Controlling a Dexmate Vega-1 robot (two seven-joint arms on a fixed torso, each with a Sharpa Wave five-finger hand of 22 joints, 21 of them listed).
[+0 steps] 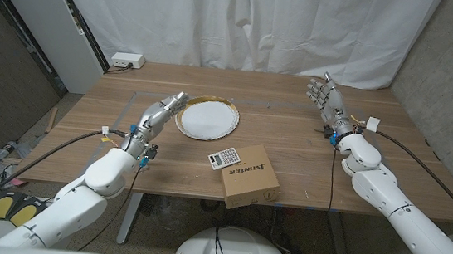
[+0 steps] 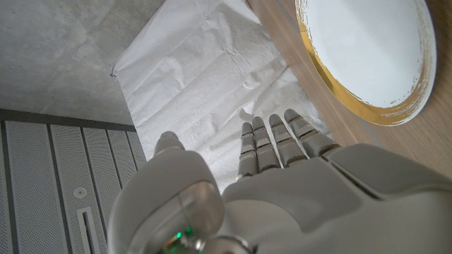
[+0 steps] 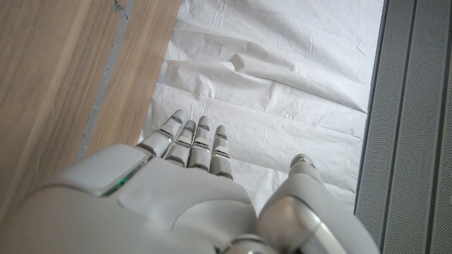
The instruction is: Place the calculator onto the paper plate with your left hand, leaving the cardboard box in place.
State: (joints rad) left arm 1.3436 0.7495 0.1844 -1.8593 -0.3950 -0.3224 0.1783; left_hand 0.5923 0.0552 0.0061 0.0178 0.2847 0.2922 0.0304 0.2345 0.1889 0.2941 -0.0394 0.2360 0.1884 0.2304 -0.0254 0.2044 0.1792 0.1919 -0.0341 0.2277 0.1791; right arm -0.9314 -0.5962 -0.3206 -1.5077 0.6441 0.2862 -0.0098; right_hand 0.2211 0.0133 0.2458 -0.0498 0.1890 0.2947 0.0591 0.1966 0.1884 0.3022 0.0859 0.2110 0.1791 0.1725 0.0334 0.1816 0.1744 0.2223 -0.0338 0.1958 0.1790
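Head view looks down on a wooden table (image 1: 292, 142) with both arms reaching in from the near corners. Near the middle of the table lies the paper plate (image 1: 207, 118), white with a gold rim and nothing on it. Closer to the robot sits the cardboard box (image 1: 250, 178), brown with dark lettering on its top. The calculator (image 1: 224, 158) lies face up on the far left corner of that box, partly overhanging the edge, close to the plate's near rim.

The left hand (image 1: 159, 114) is just to the left of the plate, its fingers stretched out and slightly apart, pointing toward the far side of the table; it holds nothing. The left wrist view shows the same hand (image 2: 282, 183) from behind, with the fingers (image 2: 272, 141) straight and side by side and the thumb off to one side, and the plate's gold rim (image 2: 353, 99) close beside them on the wood. The hand does not touch the table.

The right hand (image 1: 327, 97) is over the far right part of the table, well apart from the box and plate, fingers spread and empty. In the right wrist view this hand (image 3: 191, 190) shows its fingers extended toward a white cloth backdrop (image 3: 282, 92) past the table edge.

A small white box (image 1: 127, 61) with a cable sits at the table's far left corner.
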